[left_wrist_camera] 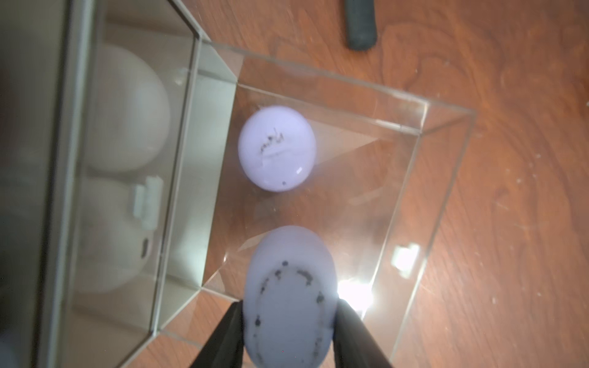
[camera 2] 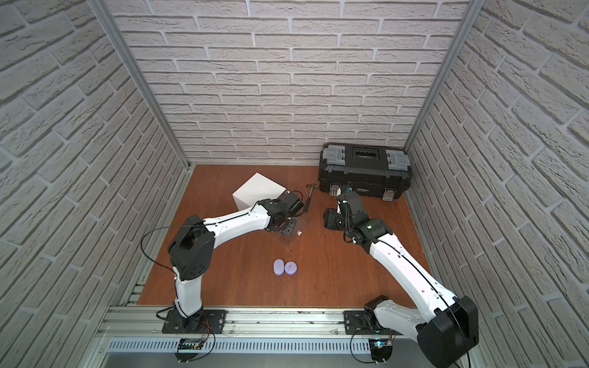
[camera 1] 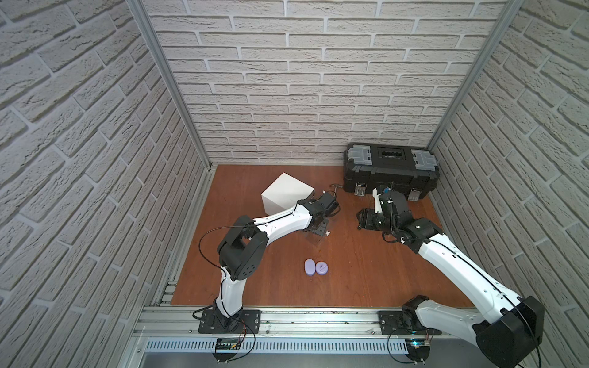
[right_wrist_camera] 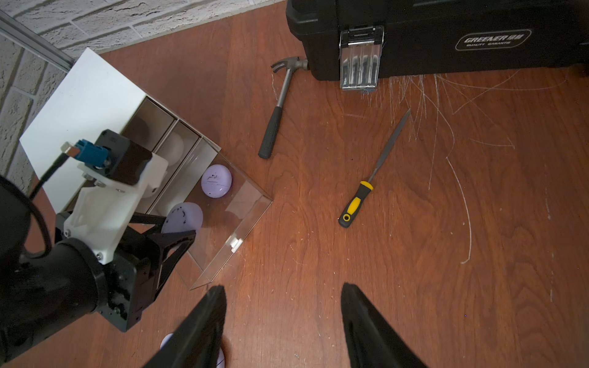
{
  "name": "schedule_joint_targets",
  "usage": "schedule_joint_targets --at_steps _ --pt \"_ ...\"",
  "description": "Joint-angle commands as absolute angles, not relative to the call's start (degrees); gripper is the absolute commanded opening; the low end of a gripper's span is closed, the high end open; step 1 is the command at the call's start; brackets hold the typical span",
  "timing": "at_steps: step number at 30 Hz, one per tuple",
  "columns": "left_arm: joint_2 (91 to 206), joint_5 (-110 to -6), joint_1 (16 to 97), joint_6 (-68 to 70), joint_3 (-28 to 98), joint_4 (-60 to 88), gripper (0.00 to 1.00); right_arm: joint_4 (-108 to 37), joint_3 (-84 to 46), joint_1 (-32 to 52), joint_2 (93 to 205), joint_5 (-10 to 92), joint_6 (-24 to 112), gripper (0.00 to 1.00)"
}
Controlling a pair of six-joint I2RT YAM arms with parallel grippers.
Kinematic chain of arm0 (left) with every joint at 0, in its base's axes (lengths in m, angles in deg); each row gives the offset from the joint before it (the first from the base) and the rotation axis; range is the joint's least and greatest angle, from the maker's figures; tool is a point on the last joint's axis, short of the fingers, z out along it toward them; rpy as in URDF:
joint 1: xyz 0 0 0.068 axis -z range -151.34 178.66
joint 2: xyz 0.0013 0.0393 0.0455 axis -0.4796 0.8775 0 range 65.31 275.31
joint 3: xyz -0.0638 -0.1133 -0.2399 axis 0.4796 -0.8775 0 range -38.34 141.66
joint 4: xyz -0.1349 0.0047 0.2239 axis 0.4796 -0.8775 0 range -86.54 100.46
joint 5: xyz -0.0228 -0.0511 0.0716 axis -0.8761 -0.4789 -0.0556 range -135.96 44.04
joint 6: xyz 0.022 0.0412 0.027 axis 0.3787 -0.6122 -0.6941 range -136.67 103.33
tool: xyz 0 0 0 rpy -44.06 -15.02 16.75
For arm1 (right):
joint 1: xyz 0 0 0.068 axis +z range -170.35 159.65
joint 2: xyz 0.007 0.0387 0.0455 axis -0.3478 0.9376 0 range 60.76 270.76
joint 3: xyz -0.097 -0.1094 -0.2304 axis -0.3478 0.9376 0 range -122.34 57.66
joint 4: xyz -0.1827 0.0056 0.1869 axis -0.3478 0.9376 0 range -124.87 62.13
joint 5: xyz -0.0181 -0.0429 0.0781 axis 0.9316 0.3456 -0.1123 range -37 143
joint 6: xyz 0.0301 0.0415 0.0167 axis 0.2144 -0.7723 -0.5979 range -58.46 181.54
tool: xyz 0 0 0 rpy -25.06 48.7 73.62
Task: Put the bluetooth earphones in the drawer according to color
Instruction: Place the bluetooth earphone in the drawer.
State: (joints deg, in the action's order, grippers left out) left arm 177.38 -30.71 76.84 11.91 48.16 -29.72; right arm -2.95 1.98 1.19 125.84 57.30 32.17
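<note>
top views: two lavender earphones unsorted on the table; drawer cabinet beside my bent left arm.
left wrist: my left gripper pinches the held lavender case over the open drawer; one stowed case inside.
right wrist: my right gripper spread, empty, hovering.
</note>
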Motion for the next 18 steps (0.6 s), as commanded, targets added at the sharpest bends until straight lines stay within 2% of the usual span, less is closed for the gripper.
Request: schedule_joint_targets --at_steps 1,11,18 --pt "178.8 -30.9 76.1 11.0 50.4 -31.9 0.45 -4.9 2.7 0.5 125.0 56.3 32.3 0.62" --pt "181.4 -33.6 75.4 11.1 50.3 -32.6 0.45 -5.1 3.1 -0.2 125.4 55.4 32.3 0.62" --pt "182.0 -34.2 75.4 11.3 50.0 -32.9 0.50 -5.2 3.2 -0.5 125.8 55.0 32.2 0.62"
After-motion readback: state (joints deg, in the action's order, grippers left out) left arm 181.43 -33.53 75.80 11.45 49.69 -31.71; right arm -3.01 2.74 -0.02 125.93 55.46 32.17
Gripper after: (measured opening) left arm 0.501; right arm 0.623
